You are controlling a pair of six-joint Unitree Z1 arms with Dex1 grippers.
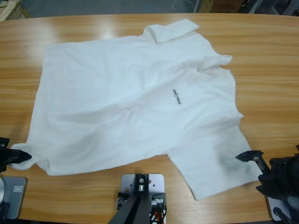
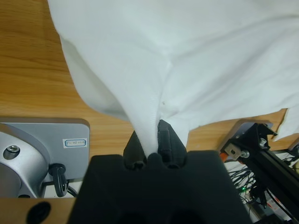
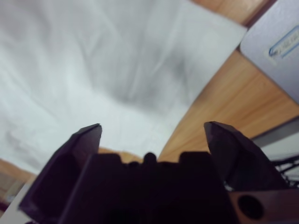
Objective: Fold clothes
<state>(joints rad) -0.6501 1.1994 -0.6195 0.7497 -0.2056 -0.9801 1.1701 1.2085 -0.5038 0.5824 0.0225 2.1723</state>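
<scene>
The plain white short-sleeved collared shirt [image 1: 135,102] is spread across the long wooden table [image 1: 271,70] at frame centre. Its lower-left corner is clamped by the left gripper [image 2: 152,140]. The right gripper [image 1: 251,156], jaws apart, is positioned at the lower-right hem edge.

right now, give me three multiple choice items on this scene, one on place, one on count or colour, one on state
1. Where does the left gripper grip the shirt?
A. its collar
B. a corner at the table's near left edge
C. its printed text

2. What colour is the shirt?
A. white
B. blue
C. striped red

3. How is the right gripper?
A. shut on a sleeve
B. shut on nothing
C. open above the cloth

Answers:
1 B, the high view shows the corner pinched at the near left edge.
2 A, the cloth is plain white in every view.
3 C, its fingers stand wide apart with nothing between them.
</scene>
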